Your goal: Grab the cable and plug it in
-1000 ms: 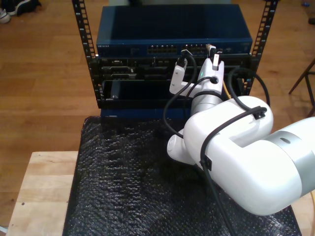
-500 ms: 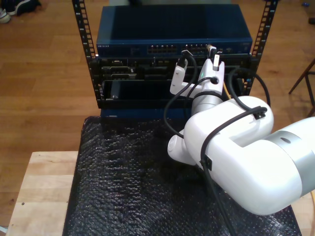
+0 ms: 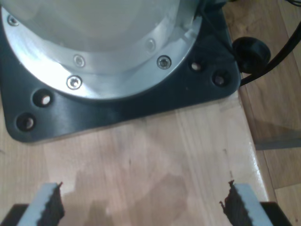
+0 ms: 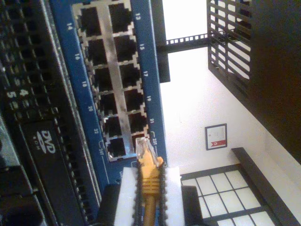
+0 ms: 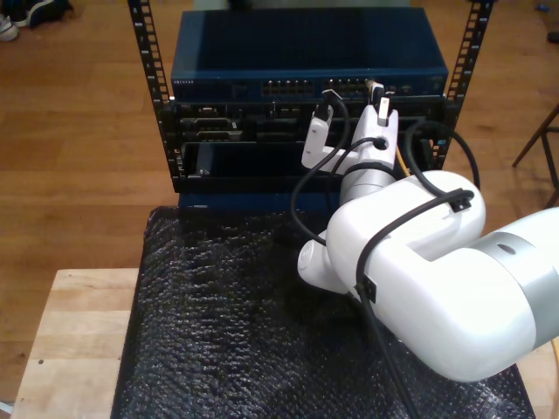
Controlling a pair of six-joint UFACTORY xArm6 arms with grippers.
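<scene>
My second gripper [image 4: 149, 197] is held up at the front of the blue switch [image 5: 306, 54], pads clamped on the cable [image 4: 149, 188]. Its long axis and clear plug [image 4: 143, 147] point into the port block [image 4: 110, 80]. My first gripper [image 3: 143, 207] is spread wide over a wooden tabletop [image 3: 155, 160].

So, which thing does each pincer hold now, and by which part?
My second pincer holds the cable by its yellow boot, just behind the clear plug. My first pincer holds nothing.

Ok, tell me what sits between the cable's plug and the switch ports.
Nothing: in the second wrist view the cable's plug nearly meets the switch ports, held by my second tool.
</scene>
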